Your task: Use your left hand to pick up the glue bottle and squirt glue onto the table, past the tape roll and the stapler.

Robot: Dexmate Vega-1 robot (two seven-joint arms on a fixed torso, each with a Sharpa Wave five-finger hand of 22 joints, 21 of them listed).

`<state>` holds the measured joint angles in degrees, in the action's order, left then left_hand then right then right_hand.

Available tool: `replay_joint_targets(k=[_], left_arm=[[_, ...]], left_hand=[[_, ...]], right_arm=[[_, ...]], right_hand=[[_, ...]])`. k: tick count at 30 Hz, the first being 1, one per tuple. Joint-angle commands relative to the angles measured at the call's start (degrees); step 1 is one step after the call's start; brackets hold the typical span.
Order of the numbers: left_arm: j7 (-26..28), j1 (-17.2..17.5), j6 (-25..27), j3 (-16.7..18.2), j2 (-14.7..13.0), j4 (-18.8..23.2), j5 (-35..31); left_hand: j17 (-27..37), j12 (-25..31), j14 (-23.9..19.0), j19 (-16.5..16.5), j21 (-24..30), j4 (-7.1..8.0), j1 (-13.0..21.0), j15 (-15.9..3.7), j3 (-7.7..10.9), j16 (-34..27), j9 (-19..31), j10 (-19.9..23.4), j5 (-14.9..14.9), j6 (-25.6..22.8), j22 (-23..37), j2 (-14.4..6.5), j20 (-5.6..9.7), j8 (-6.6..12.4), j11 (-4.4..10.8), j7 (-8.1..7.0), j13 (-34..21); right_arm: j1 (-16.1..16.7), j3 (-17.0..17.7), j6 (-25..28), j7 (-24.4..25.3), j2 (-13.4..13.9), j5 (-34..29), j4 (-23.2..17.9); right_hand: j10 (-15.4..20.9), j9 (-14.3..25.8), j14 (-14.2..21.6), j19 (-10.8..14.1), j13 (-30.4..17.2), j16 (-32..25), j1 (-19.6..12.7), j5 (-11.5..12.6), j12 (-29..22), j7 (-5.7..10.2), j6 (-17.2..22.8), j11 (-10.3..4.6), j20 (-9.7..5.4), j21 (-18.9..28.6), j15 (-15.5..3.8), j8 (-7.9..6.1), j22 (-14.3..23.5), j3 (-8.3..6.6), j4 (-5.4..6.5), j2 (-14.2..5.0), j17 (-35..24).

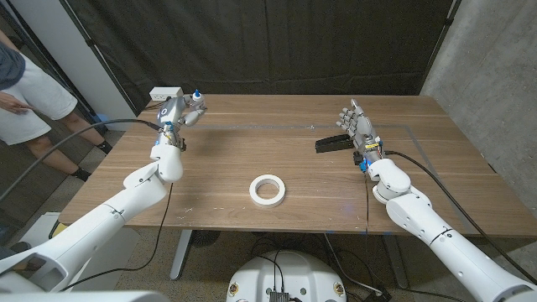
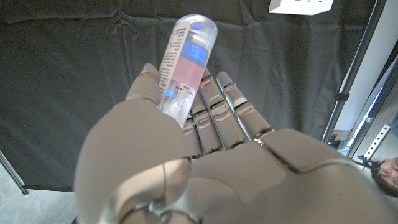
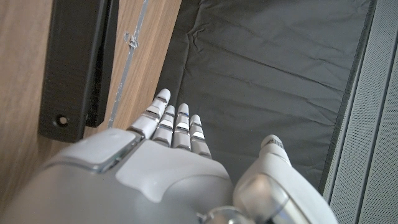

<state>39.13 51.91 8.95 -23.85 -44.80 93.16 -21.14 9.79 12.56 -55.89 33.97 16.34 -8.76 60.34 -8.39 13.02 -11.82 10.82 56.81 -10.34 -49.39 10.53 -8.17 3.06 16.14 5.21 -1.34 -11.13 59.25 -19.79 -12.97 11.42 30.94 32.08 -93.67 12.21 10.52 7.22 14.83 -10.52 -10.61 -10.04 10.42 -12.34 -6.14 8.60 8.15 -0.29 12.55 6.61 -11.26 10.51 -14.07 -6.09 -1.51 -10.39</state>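
Head view: the left hand (image 1: 172,113) is raised over the bench (image 1: 218,168) in the upper left of the frame, near the far-left corner, with the glue bottle (image 1: 194,102) in it.
Left hand: gripping the glue bottle; in the left wrist view the bottle (image 2: 186,62) stands up out of the curled hand (image 2: 186,162), clear plastic with a blue and pink label, against the dark curtain (image 2: 74,81).
Bottle tip: a small blue cap or nozzle seems to point toward the upper right of the head view; too small for me to be sure.
Right hand: the right hand (image 1: 359,130) stands in the right part of the head view, fingers straight and apart, holding nothing; the right wrist view shows its fingers (image 3: 174,127) spread.
Stapler: the black stapler (image 1: 333,143) lies just beside the right hand, right of centre; the right wrist view shows it (image 3: 74,68) on the wood.
Tape roll: the white tape roll (image 1: 267,190) lies lower centre, well apart from both hands.
Step in hand: I'd say the pick-up is done and the bottle is being carried; I see no glue on the wood yet.
Next move: likely tip the nozzle down over the bare far strip of the bench, beyond roll and stapler, then squeeze.
Bystander: a person (image 1: 25,92) stands at the left edge.
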Motion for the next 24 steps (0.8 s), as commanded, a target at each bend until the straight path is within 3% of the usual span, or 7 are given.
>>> replay_joint_targets(k=[1, 16, 23, 24], left_arm=[[1.34, 1.26, 1.02, 0.09, -2.14, 2.79, -6.57], [3.07, 2.77, 4.73, -0.91, -4.6, 6.34, -16.16], [2.88, 2.31, 6.23, -2.1, -5.58, 7.2, -20.98], [2.65, 2.11, 6.58, -2.37, -5.72, 7.31, -21.79]], left_hand=[[0.17, -0.11, -0.57, 0.42, -0.12, 5.19, 2.14, -0.56, 5.88, 0.26, 0.09, 3.44, 0.21, -6.25, 0.13, -1.88, 1.12, -0.05, 3.28, 2.44, -0.26], [0.16, -0.46, -0.98, 0.25, -0.37, 5.54, 1.99, -0.78, 6.66, 0.52, 0.11, 3.73, 0.26, -6.73, 0.09, -1.58, 1.43, -0.32, 3.26, 2.27, -0.32], [0.12, -0.59, -1.43, 0.37, -0.45, 5.74, 1.83, -1.03, 7.04, 0.61, 0.14, 4.05, 0.29, -6.86, 0.06, -1.34, 2.37, -0.52, 3.69, 2.2, -0.35], [0.13, -0.8, -1.35, 0.26, -0.55, 5.87, 1.7, -1.1, 7.19, 0.73, 0.15, 3.71, 0.3, -6.68, 0.06, -1.3, 2.31, -0.71, 2.52, 1.58, -0.36]], right_arm=[[0.74, -0.12, -0.44, -0.01, 0.02, -0.09, -0.67], [2.26, 0.36, -2.71, -0.12, -0.24, 0.13, -1.12], [2.26, 0.37, -3.17, -1.34, -0.79, 1.64, -0.63], [2.22, 0.42, -3.31, -1.8, -1.09, 2.38, -0.45]], right_hand=[[0.57, 0.27, 0.59, 0.43, -0.17, -0.07, -0.35, 0.02, -0.38, -0.05, 0.42, 0.08, 0.01, 0.21, 0.02, -0.09, 0.17, -0.13, -0.33, -0.45, -0.2], [0.65, 0.27, 0.66, 0.46, -0.17, -0.05, -0.39, 0.01, -0.36, -0.12, 0.53, 0.11, 0.01, 0.17, 0.04, -0.1, 0.17, -0.12, -0.36, -0.52, -0.2], [0.63, 0.27, 0.66, 0.49, -0.17, -0.03, -0.39, 0.01, -0.33, -0.1, 0.53, 0.12, 0.04, 0.16, -0.02, -0.08, 0.17, -0.11, -0.37, -0.53, -0.2], [0.65, 0.27, 0.66, 0.49, -0.17, -0.03, -0.39, 0.01, -0.33, -0.1, 0.53, 0.11, 0.02, 0.15, -0.03, -0.08, 0.17, -0.11, -0.37, -0.53, -0.2]])
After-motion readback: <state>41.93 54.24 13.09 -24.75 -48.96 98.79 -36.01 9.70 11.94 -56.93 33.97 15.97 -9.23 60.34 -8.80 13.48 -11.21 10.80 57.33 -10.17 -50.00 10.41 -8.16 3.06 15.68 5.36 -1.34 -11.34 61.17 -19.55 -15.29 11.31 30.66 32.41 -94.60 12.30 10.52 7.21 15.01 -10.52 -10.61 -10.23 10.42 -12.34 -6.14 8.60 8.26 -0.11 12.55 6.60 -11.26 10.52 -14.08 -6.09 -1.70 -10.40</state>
